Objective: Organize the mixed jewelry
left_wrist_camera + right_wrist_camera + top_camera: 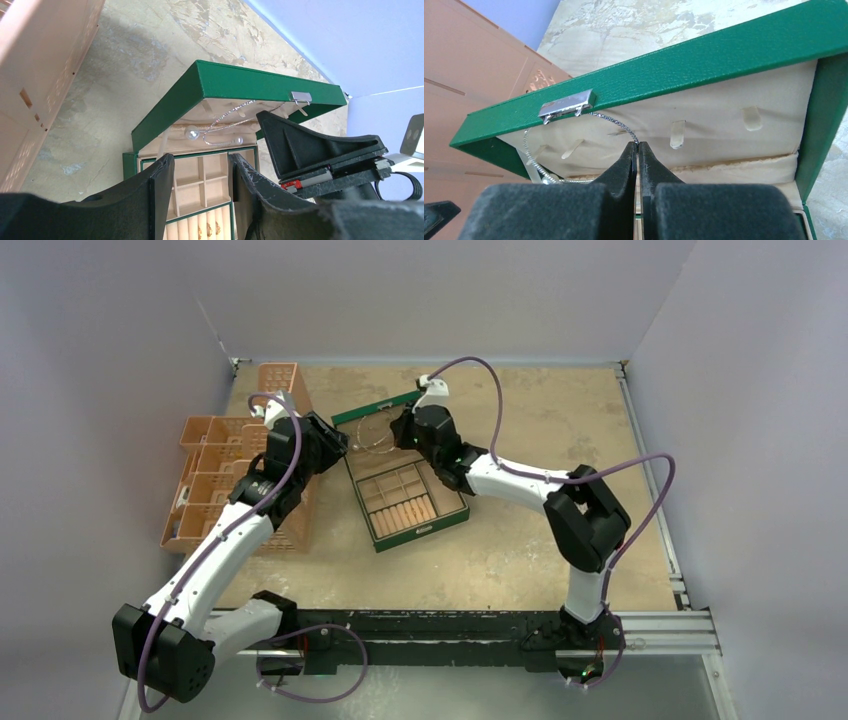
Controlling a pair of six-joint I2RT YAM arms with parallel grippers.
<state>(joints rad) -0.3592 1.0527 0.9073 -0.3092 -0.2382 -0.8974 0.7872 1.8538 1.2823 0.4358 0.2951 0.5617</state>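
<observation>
The right hand is closed tight, its two dark fingertips pressed together on the glittery silver chain, which they pinch just in front of the cream lining of the raised lid. From the pinch the chain arcs up and away behind the metal clasp on the lid's front edge, then drops down the lining toward the lower corner. Seen from the left wrist, the same chain hangs in loose strands inside the lid, and a pearl-like bead hangs beside it just above the compartments. The left hand is about half open with nothing between its fingers; it hovers at the left side of the green box, by the raised lid, looking into the square tan compartments. A few tiny gold rings sit in the padded roll section at the near side of the box; how many there are is too small to tell. From above, the box lies at an angle near the middle of the bench, its lid tilted open toward the far side, with both hands close together over it. Orange baskets stand to the left of the box, under the left arm.
</observation>
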